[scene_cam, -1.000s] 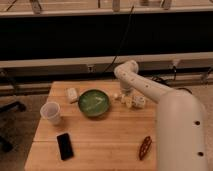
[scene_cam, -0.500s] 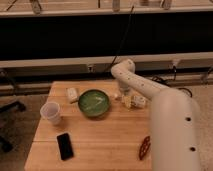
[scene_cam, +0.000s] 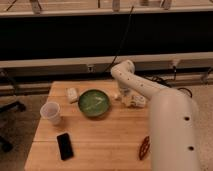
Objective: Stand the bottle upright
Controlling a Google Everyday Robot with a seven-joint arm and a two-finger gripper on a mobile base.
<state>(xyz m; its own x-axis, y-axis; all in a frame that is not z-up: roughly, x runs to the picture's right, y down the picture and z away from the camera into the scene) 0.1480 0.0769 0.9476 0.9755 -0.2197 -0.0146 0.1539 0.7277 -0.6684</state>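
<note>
The bottle [scene_cam: 117, 95] shows as a small pale shape on the wooden table [scene_cam: 100, 140], just right of the green bowl [scene_cam: 94, 103]. I cannot tell whether it lies or stands. My gripper [scene_cam: 131, 99] is low over the table right beside it, on its right side, partly hiding it. The white arm [scene_cam: 170, 120] reaches in from the lower right, bends at an elbow above the table's far edge and comes down to the gripper.
A white plastic cup [scene_cam: 50, 112] stands at the left. A small whitish block [scene_cam: 73, 94] lies left of the bowl. A black phone [scene_cam: 64, 145] lies near the front left. A brown object [scene_cam: 144, 147] lies at the front right beside the arm.
The arm and gripper have shifted only slightly since a second ago, with little motion in the last half second. The other objects have not moved.
</note>
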